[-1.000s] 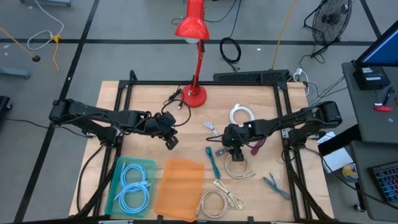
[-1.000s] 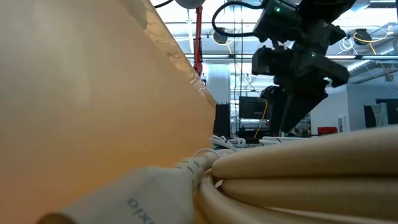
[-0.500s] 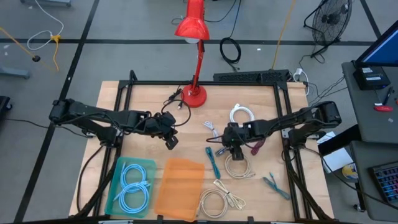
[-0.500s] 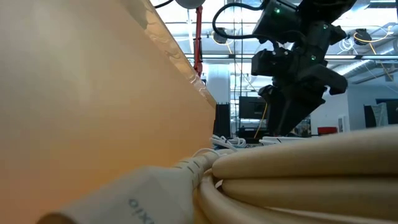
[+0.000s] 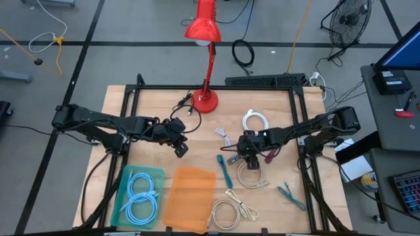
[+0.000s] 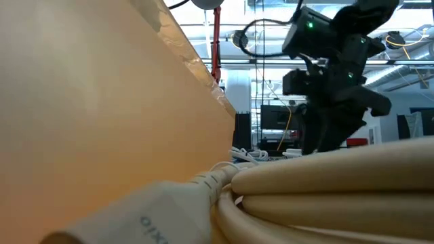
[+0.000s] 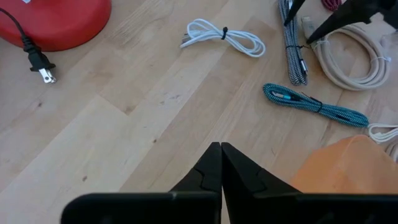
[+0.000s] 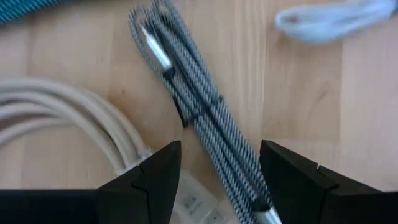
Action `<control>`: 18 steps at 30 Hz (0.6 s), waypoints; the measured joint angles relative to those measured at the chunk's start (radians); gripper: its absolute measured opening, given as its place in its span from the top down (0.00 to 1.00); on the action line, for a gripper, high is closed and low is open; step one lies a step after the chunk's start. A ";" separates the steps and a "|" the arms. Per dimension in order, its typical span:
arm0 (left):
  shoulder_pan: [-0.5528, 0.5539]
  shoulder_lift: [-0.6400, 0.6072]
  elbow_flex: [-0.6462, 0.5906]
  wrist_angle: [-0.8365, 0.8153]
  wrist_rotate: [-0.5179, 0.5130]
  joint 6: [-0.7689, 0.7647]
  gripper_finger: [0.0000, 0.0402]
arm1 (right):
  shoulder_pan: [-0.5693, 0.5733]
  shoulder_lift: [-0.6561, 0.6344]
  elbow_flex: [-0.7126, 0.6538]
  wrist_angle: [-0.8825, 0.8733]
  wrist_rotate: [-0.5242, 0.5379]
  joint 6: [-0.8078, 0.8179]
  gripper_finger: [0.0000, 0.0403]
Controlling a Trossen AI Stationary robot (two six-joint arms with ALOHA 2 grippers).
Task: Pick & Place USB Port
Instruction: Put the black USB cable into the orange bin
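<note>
Braided USB cable (image 8: 193, 106) framed between spread fingers, not yet gripped

Taking the red lamp (image 5: 205, 65) as landmark and reading left to right: well to its lower left a teal tray (image 5: 125, 190) holding two blue cable coils is seen, with one orange tray (image 5: 190, 198) just beside it; the left gripper (image 7: 220, 163), fingers pressed together and holding nothing, is parked below-left of the lamp base. To the lower right of the lamp the right gripper (image 5: 248, 155) is poised with fingers wide over the grey braided cable, which lies flat on the desk (image 5: 157, 111) touching a beige coil (image 8: 68, 118). The bundle is judged light, limp and slightly slippery; it is best pinched across its tied middle, not at the metal plug. Loose cables counted: two white, two teal, three beige, one braided, one maroon.
</note>
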 joint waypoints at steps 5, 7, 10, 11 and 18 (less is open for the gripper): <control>0.000 0.000 0.000 0.000 0.000 -0.003 0.98 | 0.000 0.000 -0.034 0.047 0.006 0.044 0.48; 0.000 0.000 0.000 0.000 0.000 -0.003 0.99 | 0.000 -0.001 -0.052 0.081 0.011 0.064 0.48; 0.000 0.000 0.000 0.000 0.001 -0.003 0.99 | 0.000 -0.002 -0.069 0.104 0.029 0.094 0.48; 0.000 0.000 0.000 0.000 0.001 -0.003 0.98 | 0.000 -0.002 -0.072 0.104 0.034 0.104 0.49; 0.000 0.000 0.000 0.000 0.002 0.002 0.99 | 0.000 -0.002 -0.077 0.102 0.055 0.184 0.64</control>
